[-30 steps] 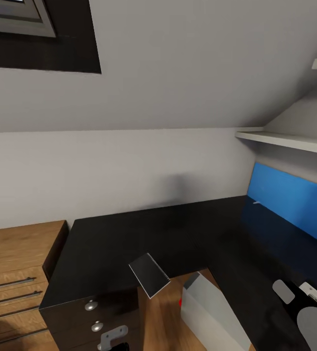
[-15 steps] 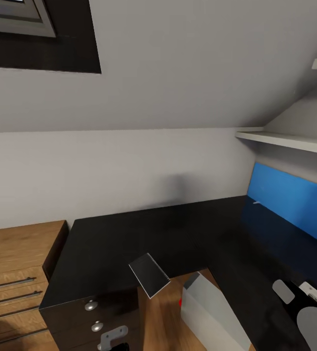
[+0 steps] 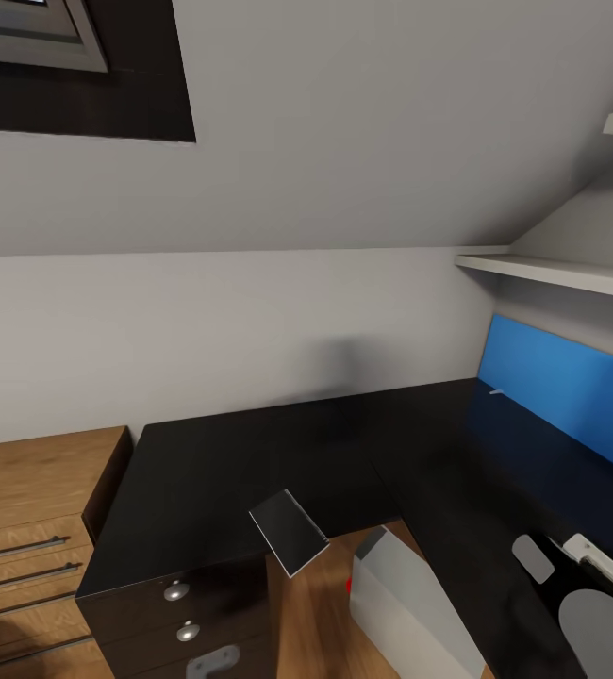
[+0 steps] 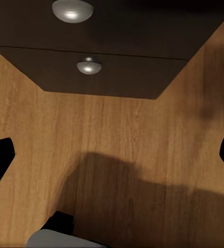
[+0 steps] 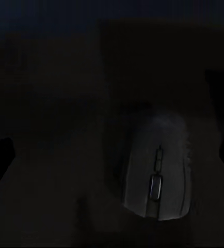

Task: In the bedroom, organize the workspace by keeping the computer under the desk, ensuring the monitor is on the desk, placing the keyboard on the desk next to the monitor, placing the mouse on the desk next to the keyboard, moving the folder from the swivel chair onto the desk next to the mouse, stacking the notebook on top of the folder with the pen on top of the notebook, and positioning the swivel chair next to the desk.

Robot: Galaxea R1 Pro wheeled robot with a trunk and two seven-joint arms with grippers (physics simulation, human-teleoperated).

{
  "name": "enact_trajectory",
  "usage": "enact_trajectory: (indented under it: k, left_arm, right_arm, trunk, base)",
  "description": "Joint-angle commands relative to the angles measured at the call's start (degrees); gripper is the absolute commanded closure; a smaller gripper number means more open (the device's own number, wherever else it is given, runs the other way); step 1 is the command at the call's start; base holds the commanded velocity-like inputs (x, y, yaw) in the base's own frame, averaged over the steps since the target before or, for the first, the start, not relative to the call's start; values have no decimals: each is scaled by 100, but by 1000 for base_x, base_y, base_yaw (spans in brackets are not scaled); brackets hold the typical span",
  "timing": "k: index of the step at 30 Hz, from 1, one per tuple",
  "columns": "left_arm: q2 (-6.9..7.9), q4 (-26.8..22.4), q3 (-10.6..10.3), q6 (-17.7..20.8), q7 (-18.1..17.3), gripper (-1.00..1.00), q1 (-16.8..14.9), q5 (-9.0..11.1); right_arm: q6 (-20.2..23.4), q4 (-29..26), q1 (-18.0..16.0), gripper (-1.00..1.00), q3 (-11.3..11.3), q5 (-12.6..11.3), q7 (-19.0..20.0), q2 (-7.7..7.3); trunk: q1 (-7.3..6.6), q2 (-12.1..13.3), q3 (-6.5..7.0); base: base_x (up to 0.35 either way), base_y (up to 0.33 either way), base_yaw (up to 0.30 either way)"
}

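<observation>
The desk (image 3: 250,462) is L-shaped with a glossy black top. Its black drawer unit (image 3: 179,613) has round silver knobs (image 4: 89,66). The notebook (image 3: 289,531), dark with a pale edge, lies tilted at the desk's inner front edge. The grey computer (image 3: 410,604) stands on the floor in the desk's nook, a red dot at its left edge. The mouse (image 5: 156,168) rests on the dark desktop under my right gripper (image 5: 112,155), whose fingers are spread wide at the view's sides. My left gripper (image 4: 112,160) hangs open over the wood floor in front of the drawers.
A light-wood drawer chest (image 3: 33,528) stands left of the desk. A blue wall panel (image 3: 571,387) backs the desk's right wing, with white shelves (image 3: 571,273) above it. The sloped grey wall and a skylight (image 3: 33,38) rise behind. My right arm (image 3: 589,604) reaches over the right wing.
My right arm has shifted up and left over the desk's right wing. The left arm's grey part has sunk lower at the picture's bottom edge. Nothing else moved.
</observation>
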Motion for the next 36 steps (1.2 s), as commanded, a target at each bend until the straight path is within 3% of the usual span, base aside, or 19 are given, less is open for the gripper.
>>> enact_trajectory:
  k: [1,5,10,11,18,19,23,25,32,36]
  left_arm:
    - [-9,49,-33,-6,37,-100,-9,26]
    - [-25,113,-33,-6,36,-100,-9,23]
    - [-33,146,-33,-6,36,-100,-9,21]
    - [-34,150,-33,-6,36,-100,-9,21]
    - [-36,162,-33,-6,36,-100,-9,20]
    - [-36,164,-33,-4,36,-100,-9,20]
    - [-36,165,-33,-5,36,-100,-9,20]
    - [-36,166,-33,-5,36,-100,-9,20]
    - [-36,166,-33,-6,36,-100,-9,20]
    - [-36,166,-33,-6,36,-100,-9,20]
  right_arm:
    - [-66,-123,-3,-100,18,9,-14,103]
    - [-86,-404,5,-100,51,251,-60,325]
    - [-93,-853,30,-100,69,778,-304,629]
    - [-93,-1004,45,-100,71,949,-431,765]
    - [-92,-1369,130,-100,75,1621,-920,1347]
    - [-92,-1396,162,-100,75,1845,-993,1495]
    - [-92,-1342,207,-100,75,2232,-1063,1745]
    - [-98,-1124,230,-100,119,2537,-1095,1927]
    - [-106,-868,241,-100,584,2746,-1112,2055]
    - [-158,-821,242,-100,692,2761,-1112,2069]
  trunk:
    - [1,-5,-7]
    - [1,-5,-7]
    - [1,-5,-7]
    - [1,-5,-7]
    - [1,-5,-7]
    - [1,-5,-7]
    - [1,-5,-7]
    - [1,-5,-7]
    - [1,-5,-7]
    - [1,-5,-7]
  base:
    - [0,0,0]
    - [0,0,0]
    - [0,0,0]
    - [0,0,0]
    - [0,0,0]
    - [0,0,0]
    - [0,0,0]
    - [0,0,0]
    - [0,0,140]
    - [0,0,258]
